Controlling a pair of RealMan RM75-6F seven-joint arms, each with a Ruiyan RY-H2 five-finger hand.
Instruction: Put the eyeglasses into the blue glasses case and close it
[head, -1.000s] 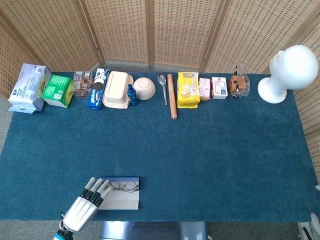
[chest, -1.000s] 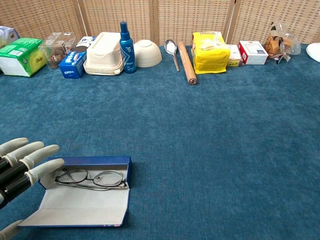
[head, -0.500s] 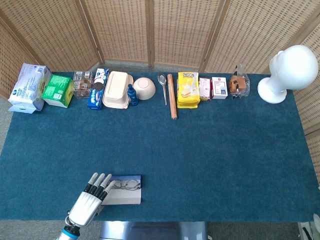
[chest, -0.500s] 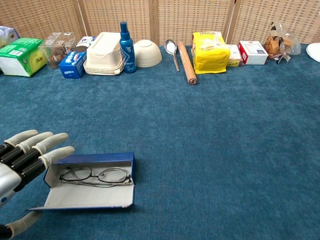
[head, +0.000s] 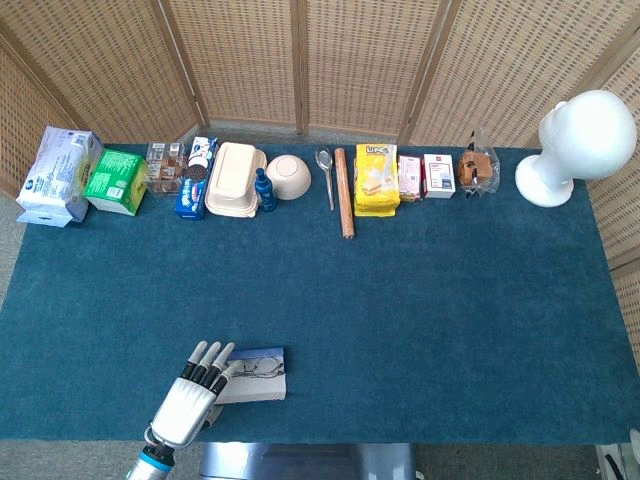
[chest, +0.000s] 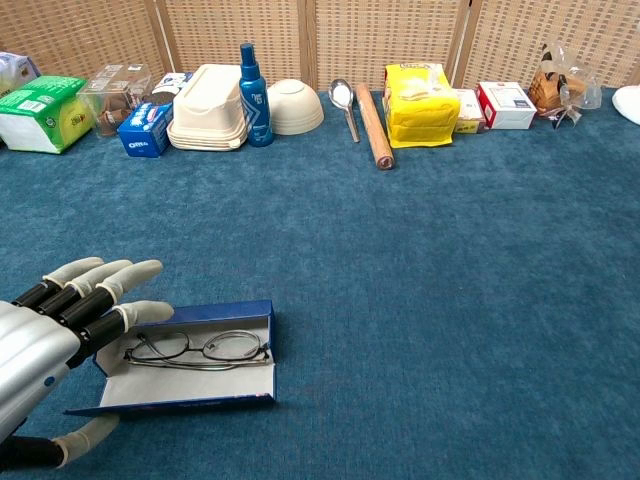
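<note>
The blue glasses case (chest: 205, 313) lies open near the table's front left edge, and its white-lined lid (chest: 190, 386) is tilted partly up. The thin-framed eyeglasses (chest: 200, 348) lie inside it. My left hand (chest: 45, 345) is at the case's left end with its fingers (chest: 110, 285) spread over the far corner and the thumb (chest: 85, 440) by the lid's near edge. It touches the case and grips nothing. The head view shows the same hand (head: 190, 400), case (head: 262, 389) and eyeglasses (head: 258, 367). My right hand is out of sight.
A row of items lines the far edge: green box (chest: 40, 112), Oreo pack (chest: 145, 128), beige container (chest: 208, 120), blue bottle (chest: 252, 82), bowl (chest: 292, 105), spoon (chest: 345, 105), rolling pin (chest: 376, 125), yellow bag (chest: 418, 103). A white mannequin head (head: 575, 145) stands far right.
My left hand has moved right and forward along the case. The case has slid slightly right, and its lid has risen from lying flat to tilted up.
</note>
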